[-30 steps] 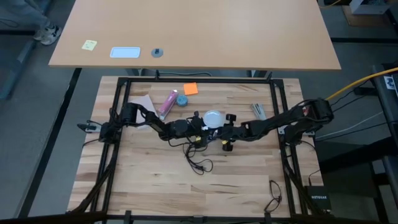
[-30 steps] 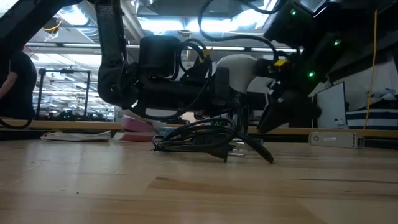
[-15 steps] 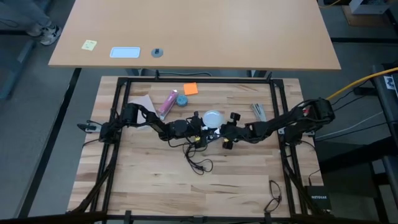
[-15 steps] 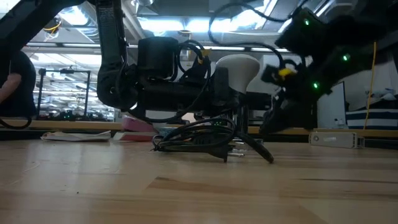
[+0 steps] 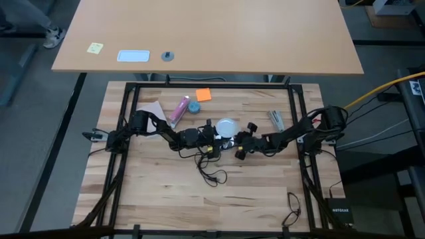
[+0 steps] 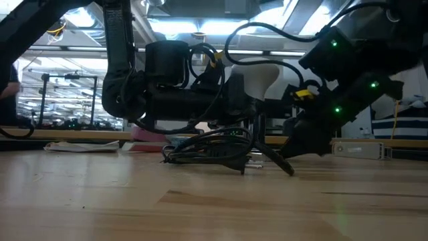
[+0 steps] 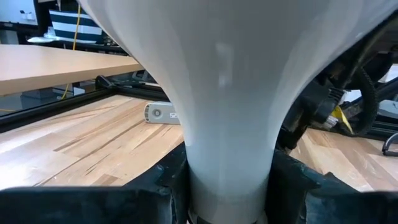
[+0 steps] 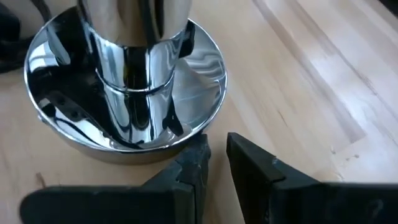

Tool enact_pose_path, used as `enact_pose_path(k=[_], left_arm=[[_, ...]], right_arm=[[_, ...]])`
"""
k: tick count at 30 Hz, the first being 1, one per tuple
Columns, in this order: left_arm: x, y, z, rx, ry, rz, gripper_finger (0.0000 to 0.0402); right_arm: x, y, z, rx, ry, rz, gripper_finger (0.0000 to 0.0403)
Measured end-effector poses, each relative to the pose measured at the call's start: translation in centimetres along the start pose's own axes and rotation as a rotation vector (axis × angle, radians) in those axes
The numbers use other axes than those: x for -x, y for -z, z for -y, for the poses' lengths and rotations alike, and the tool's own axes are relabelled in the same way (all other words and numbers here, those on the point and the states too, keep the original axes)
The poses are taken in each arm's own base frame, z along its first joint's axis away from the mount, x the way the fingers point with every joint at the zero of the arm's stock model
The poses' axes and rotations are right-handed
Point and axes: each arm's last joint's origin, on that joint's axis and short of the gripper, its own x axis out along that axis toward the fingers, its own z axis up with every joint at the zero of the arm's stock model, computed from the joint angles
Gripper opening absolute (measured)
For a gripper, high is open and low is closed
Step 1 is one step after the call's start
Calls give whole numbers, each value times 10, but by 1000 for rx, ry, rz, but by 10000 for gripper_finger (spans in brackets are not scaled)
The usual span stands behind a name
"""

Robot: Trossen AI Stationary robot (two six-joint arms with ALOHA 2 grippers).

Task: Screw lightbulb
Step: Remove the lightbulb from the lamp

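The frosted white lightbulb stands globe up, neck down, over the shiny silver lamp base. My left gripper reaches in level from the table's left and is shut on the bulb. My right gripper slants down at the base's rim from the right. Its fingers stand a narrow gap apart with only bare wood between them. The base's black cord lies coiled on the table in front. Where the bulb's neck meets the base's upright stem is hidden. My left gripper pinches the bulb's narrow neck between its two fingers, one on each side. The fingers come in level from the table's left. The bulb stands upright with its globe above them. My right gripper has one fingertip right at the base's rim; I cannot tell whether it touches.
At the back of the table lie a pink tube, a small blue round object, an orange note and a sheet of paper. A small silver piece lies to the right. The cord trails toward the near edge.
My right gripper has sunk from beside the bulb's globe down to the lamp base near the table, tipping downward and rolling as it went. The gap between its fingers looks unchanged. The bulb and my left gripper have stayed in place.
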Motion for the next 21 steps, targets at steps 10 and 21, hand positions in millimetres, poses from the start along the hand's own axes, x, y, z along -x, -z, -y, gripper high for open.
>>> enact_pose_path(k=[10,21], left_arm=[[0,1,0,-8,-32,-8,139],[1,2,3,-30,-47,-19,139]], right_arm=[[11,5,-20,-80,-30,15,73],[19,7,-34,-182,-67,47,73]])
